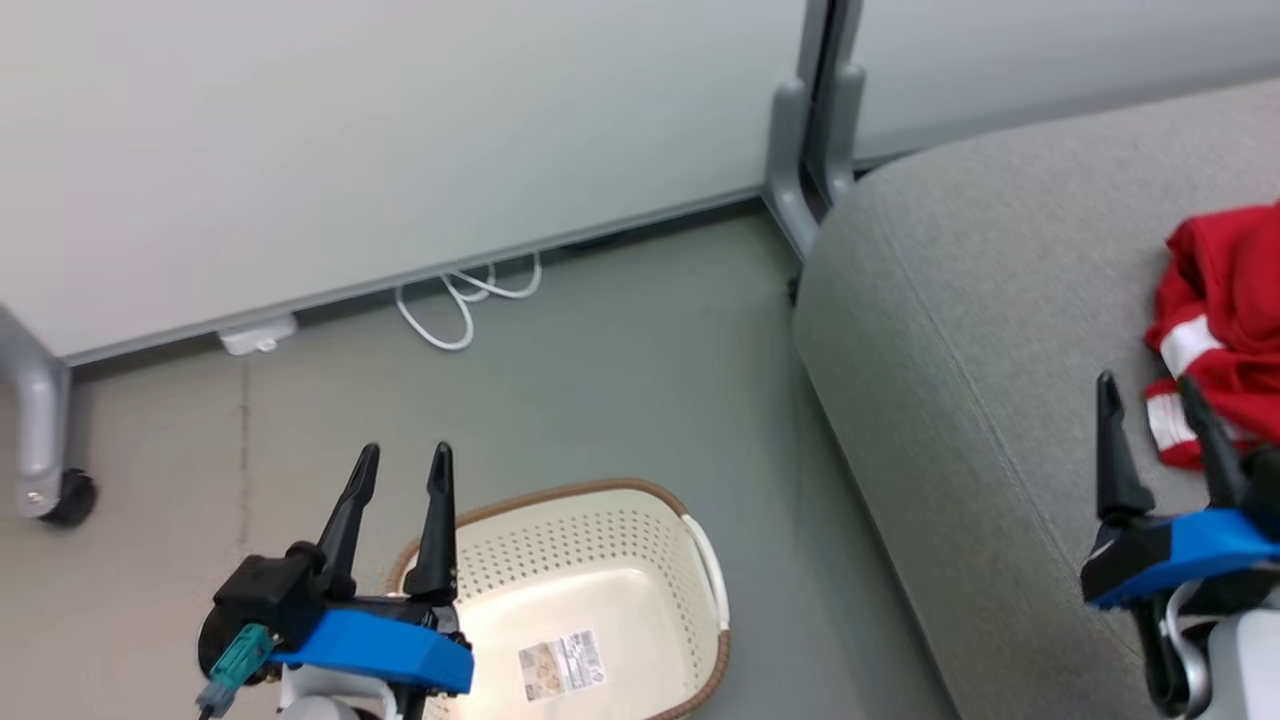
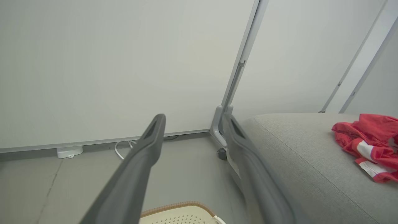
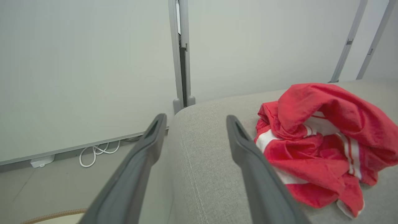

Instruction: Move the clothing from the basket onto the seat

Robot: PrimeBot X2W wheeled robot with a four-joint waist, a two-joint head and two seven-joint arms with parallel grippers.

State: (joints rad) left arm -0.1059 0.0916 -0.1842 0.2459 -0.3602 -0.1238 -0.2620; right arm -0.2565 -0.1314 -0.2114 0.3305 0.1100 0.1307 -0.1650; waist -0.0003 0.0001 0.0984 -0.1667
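The red clothing point(image 1: 1225, 320) with white bands lies crumpled on the grey seat point(image 1: 980, 330) at the right; it also shows in the right wrist view point(image 3: 317, 143) and the left wrist view point(image 2: 370, 144). On the floor to the left of the seat stands the cream basket point(image 1: 600, 560), holding nothing but its label point(image 1: 562, 664). Over the basket's left rim hangs my left gripper point(image 1: 405, 462), open and holding nothing. My right gripper point(image 1: 1150, 385) hovers open above the seat, just left of the clothing, its fingers point(image 3: 245, 149) bare.
Pale partition panels point(image 1: 400, 150) on grey posts point(image 1: 800, 180) stand behind the floor and the seat. A white cable point(image 1: 465, 300) and a small white box point(image 1: 258, 336) lie at the panel's foot. A castor foot point(image 1: 55, 480) stands at far left.
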